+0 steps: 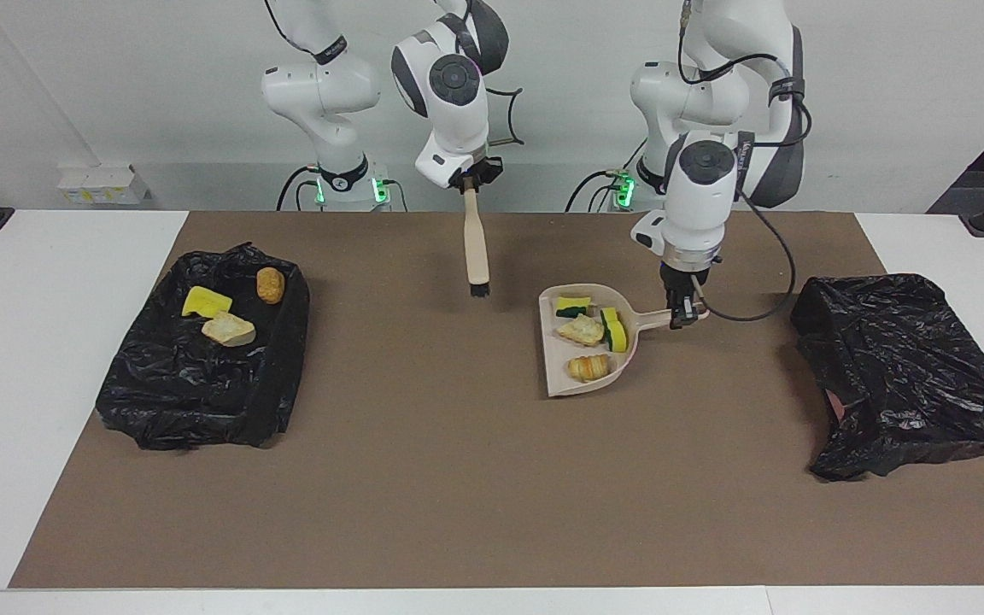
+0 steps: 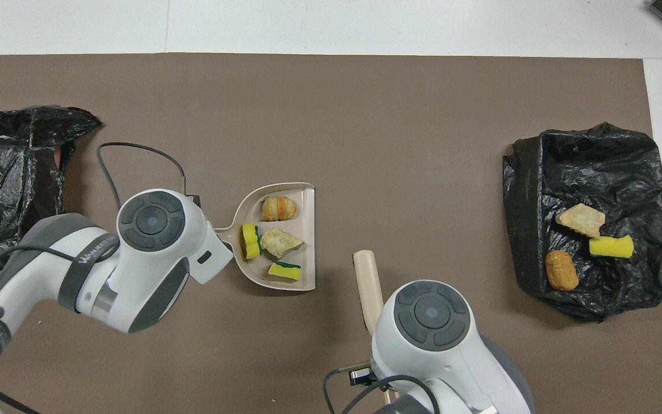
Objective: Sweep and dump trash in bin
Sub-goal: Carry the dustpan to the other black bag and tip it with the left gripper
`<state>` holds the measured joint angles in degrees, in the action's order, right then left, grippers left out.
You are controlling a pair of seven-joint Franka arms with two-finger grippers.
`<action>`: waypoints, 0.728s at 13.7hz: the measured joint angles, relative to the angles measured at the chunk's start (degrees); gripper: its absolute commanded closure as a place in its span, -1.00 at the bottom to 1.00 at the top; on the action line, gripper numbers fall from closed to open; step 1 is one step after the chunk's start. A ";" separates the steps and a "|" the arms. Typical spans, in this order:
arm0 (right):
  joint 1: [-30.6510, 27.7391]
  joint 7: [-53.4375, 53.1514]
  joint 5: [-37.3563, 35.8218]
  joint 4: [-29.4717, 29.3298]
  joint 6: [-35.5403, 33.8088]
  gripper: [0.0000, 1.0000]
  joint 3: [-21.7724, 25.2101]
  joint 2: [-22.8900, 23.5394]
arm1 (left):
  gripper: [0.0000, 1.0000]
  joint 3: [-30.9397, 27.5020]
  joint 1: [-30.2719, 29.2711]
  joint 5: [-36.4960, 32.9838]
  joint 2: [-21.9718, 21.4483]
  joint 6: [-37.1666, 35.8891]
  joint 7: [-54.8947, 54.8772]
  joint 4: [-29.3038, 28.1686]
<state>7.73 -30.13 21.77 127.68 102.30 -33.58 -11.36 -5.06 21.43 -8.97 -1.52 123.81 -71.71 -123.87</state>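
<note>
The facing camera sits high across the table, looking toward both robots. The overhead camera looks steeply down from their end, apparently closer. Both cover the brown mat.
</note>
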 measured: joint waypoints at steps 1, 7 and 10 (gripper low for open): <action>0.07 -3.04 0.08 0.67 3.74 1.00 -2.46 1.11 | 1.00 -0.09 -2.37 1.29 -1.44 -1.16 -2.68 -0.01; 0.28 -8.87 0.15 3.53 20.17 1.00 -9.04 9.11 | 1.00 -0.61 -18.38 3.95 -5.81 -3.88 -12.73 0.66; 0.50 -9.51 0.15 3.93 22.32 1.00 -9.83 11.68 | 1.00 -0.79 -26.52 6.02 -5.83 -4.08 -18.66 3.13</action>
<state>8.23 -39.64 21.92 131.61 124.63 -43.41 0.32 -5.84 -5.09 -2.95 -7.36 119.73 -90.37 -120.74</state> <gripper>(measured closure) 0.736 0.683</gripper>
